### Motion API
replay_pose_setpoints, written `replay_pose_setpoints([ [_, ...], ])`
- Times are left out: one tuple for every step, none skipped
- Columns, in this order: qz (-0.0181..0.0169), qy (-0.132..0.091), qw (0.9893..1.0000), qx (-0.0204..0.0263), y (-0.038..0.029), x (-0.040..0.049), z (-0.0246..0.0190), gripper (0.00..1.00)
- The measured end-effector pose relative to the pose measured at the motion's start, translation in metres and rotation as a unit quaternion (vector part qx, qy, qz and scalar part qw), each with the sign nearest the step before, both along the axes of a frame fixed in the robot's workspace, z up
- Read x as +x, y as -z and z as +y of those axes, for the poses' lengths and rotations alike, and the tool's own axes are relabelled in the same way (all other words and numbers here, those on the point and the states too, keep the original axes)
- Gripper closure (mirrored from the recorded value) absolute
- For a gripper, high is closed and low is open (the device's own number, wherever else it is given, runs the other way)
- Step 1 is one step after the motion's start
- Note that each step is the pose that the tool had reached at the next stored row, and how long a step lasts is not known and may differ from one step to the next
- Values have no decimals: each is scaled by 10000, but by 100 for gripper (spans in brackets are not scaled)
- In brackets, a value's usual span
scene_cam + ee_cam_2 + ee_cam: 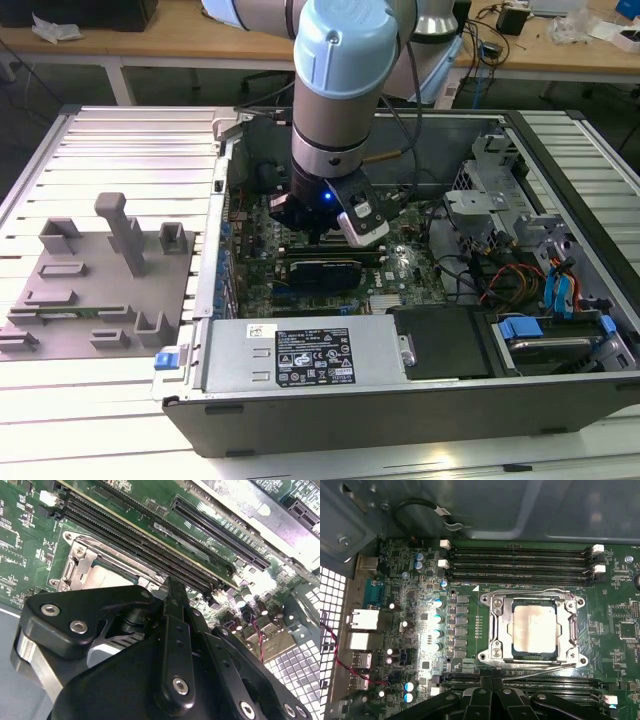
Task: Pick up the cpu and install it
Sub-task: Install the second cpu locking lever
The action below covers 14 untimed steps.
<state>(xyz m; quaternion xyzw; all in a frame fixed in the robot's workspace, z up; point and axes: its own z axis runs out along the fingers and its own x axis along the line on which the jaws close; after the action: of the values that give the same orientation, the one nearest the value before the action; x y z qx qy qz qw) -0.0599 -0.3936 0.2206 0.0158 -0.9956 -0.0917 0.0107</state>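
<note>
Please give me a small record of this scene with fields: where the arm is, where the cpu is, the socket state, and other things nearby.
arm position: tool low inside the open computer case, above the motherboard
cpu: cpu lies flat in the socket, metal top up
socket state: frame around the cpu, retaining lever visible
nearby: empty memory slots; grey fixture blocks outside the case

Computer case (400,400): lies open on a ribbed white table (120,140).
Power supply (305,357): seated along the case's 6 o'clock edge, a black cover (445,343) at its 3 o'clock.
Grey fixture plate (95,290): placed at 9 o'clock of the case.
Memory slots (520,562): seen empty, at the socket frame's (492,630) 12 o'clock in the first wrist view.
</note>
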Motion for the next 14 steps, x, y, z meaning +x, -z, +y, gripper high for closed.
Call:
replay_pose_setpoints([
  [0, 0, 10000, 0, 0, 0, 0, 89],
  [0, 0, 10000, 0, 0, 0, 0, 89],
  [1, 0, 10000, 0, 0, 0, -2, 89],
  [1, -1, 10000, 0, 0, 0, -6, 89],
  [1, 0, 10000, 0, 0, 0, -8, 89],
  [0, 0, 10000, 0, 0, 0, -8, 89],
  [0, 0, 10000, 0, 0, 0, -8, 89],
  [0, 0, 10000, 0, 0, 0, -8, 89],
  [0, 0, 10000, 0, 0, 0, -9, 89],
  [0, 0, 10000, 0, 0, 0, -9, 89],
  [1, 0, 10000, 0, 1, 0, -10, 89],
  [1, 1, 10000, 0, 2, 0, -10, 89],
  [1, 3, 10000, 0, 4, 4, -10, 89],
  [0, 8, 10000, 1, 7, 9, -10, 89],
])
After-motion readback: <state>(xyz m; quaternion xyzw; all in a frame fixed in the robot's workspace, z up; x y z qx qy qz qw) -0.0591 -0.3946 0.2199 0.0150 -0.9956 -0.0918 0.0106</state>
